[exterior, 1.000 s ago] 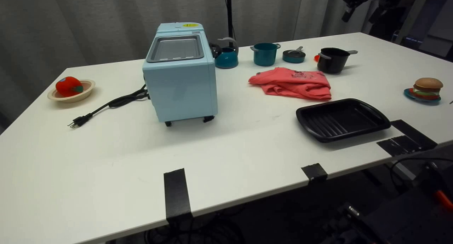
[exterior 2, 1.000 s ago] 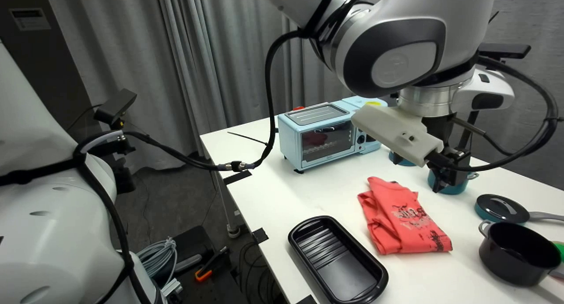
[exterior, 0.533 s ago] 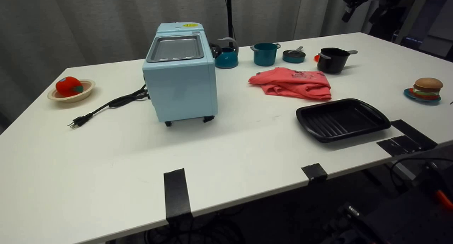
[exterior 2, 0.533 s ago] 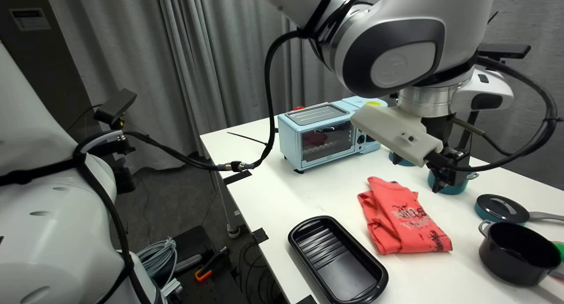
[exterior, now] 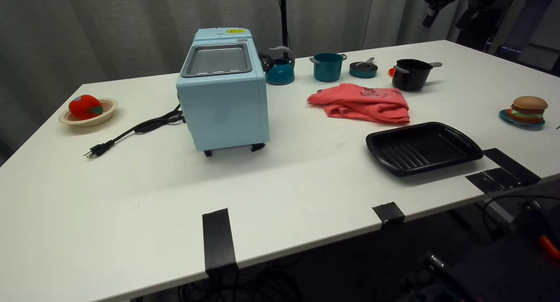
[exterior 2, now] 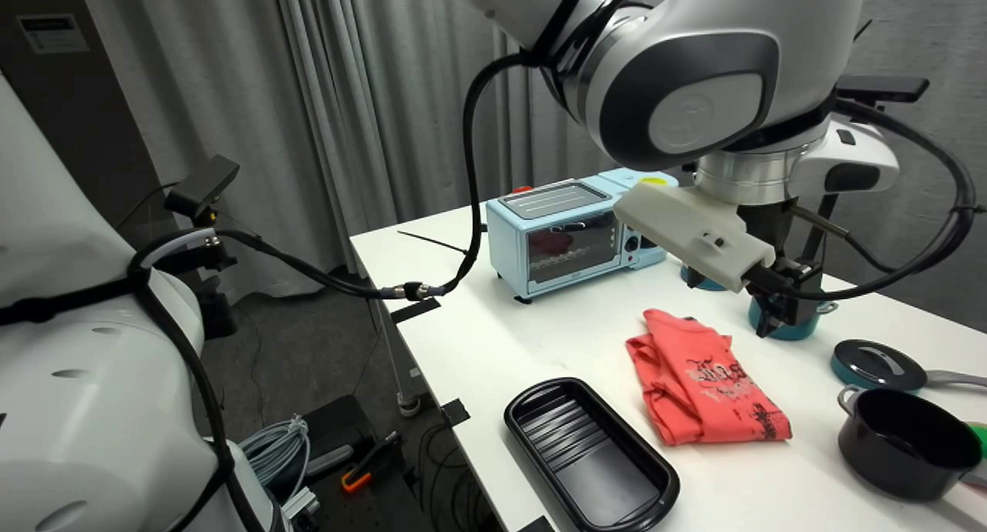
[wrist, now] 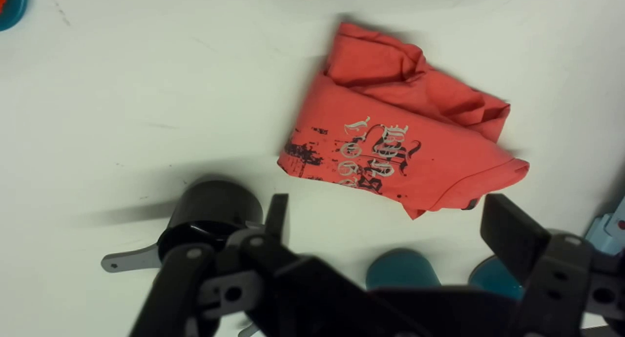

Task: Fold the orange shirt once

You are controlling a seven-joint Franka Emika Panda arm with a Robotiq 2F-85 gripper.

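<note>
The orange-red shirt with dark and pale print lies folded in a loose bundle on the white table in both exterior views (exterior: pixel 363 103) (exterior 2: pixel 717 393). In the wrist view the shirt (wrist: pixel 439 156) has its printed panel on top and crumpled folds along one edge. My gripper (wrist: pixel 385 207) is open and empty in the wrist view, its fingers spread wide beyond the shirt's near edge. In an exterior view the gripper (exterior 2: pixel 775 324) hangs above the table in front of the teal pot, apart from the shirt.
A black baking tray (exterior 2: pixel 590 455) lies beside the shirt. A black pot (exterior: pixel 411 74), a lidded pan (exterior: pixel 363 69), a teal pot (exterior: pixel 328 68) and a kettle (exterior: pixel 280 72) stand behind it. A light blue toaster oven (exterior: pixel 223 109) stands to one side. A toy burger (exterior: pixel 527 109) also shows.
</note>
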